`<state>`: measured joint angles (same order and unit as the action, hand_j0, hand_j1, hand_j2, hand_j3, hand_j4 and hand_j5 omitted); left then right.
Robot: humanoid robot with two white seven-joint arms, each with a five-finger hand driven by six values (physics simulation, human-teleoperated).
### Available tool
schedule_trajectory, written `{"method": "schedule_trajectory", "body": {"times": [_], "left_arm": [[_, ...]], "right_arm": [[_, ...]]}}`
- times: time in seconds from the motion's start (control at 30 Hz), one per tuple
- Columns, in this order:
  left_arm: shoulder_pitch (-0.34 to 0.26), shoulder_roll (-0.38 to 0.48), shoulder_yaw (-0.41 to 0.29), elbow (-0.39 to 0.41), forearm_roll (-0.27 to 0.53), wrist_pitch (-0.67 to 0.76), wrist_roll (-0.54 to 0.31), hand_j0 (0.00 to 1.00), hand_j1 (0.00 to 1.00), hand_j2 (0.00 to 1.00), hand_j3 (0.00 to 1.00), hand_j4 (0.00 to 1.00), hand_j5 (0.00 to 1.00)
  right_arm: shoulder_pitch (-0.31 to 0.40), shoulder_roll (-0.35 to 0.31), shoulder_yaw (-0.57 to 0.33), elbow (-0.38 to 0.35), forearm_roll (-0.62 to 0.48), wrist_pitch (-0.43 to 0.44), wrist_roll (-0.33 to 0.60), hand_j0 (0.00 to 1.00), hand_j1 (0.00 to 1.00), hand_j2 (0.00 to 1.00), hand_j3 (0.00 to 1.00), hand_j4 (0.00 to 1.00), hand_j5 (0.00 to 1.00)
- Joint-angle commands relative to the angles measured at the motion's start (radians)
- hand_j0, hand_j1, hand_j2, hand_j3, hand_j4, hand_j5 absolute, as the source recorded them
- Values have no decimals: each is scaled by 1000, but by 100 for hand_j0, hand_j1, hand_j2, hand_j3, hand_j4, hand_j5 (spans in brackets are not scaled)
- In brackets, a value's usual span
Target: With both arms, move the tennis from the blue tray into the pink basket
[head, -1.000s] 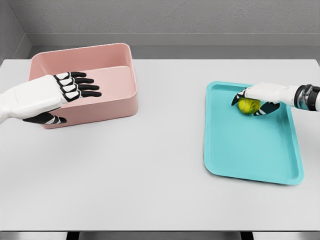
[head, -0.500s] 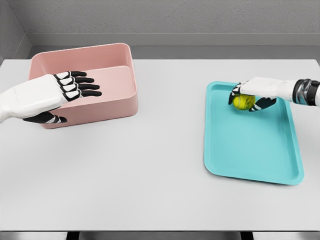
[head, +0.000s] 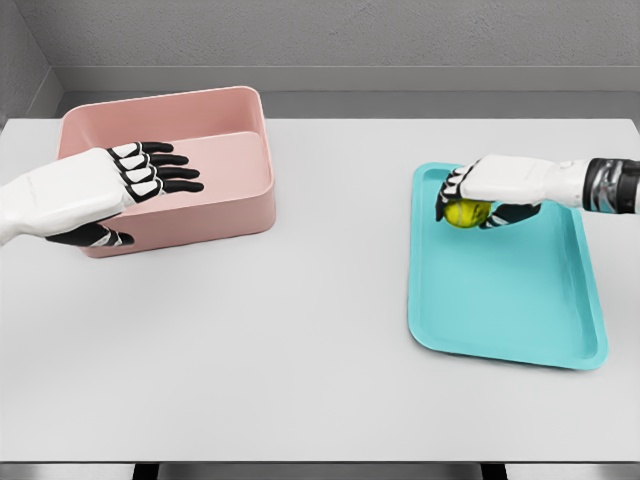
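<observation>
Grey-walled room, white table (head: 300,350); right hand (head: 490,185) clasping tennis ball (head: 466,213) over blue tray (head: 520,300), left hand (head: 95,190) flat, fingers extended, above pink basket (head: 235,150).

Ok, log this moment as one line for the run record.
right hand: shut on tennis ball, above blue tray | left hand: open, over pink basket | ball not yet transferred
</observation>
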<state>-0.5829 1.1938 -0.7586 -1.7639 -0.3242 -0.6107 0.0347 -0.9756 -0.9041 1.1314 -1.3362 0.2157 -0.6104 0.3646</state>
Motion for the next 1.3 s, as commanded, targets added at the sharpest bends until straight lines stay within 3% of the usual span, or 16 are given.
{"method": "schedule_trajectory", "body": {"times": [0.0,0.33,0.5,0.97,1.27], "left_arm": [[0,1,1,0,7,0,1,100,100,100,100,100,100],[0,1,1,0,7,0,1,100,100,100,100,100,100],[0,1,1,1,7,0,1,100,100,100,100,100,100],[-3,1,1,1,7,0,1,100,100,100,100,100,100],[-3,1,1,1,7,0,1,100,100,100,100,100,100]], "right_arm": [[0,-4,-1,-54,-7,1,1,59,59,59,59,59,59],[-14,4,-5,-210,-7,0,22,59,59,59,59,59,59],[-15,13,-5,-224,-7,0,33,59,59,59,59,59,59],[-15,156,19,-241,-7,3,74,56,56,56,56,56,56],[-15,287,39,-233,-7,41,94,56,56,56,56,56,56]]}}
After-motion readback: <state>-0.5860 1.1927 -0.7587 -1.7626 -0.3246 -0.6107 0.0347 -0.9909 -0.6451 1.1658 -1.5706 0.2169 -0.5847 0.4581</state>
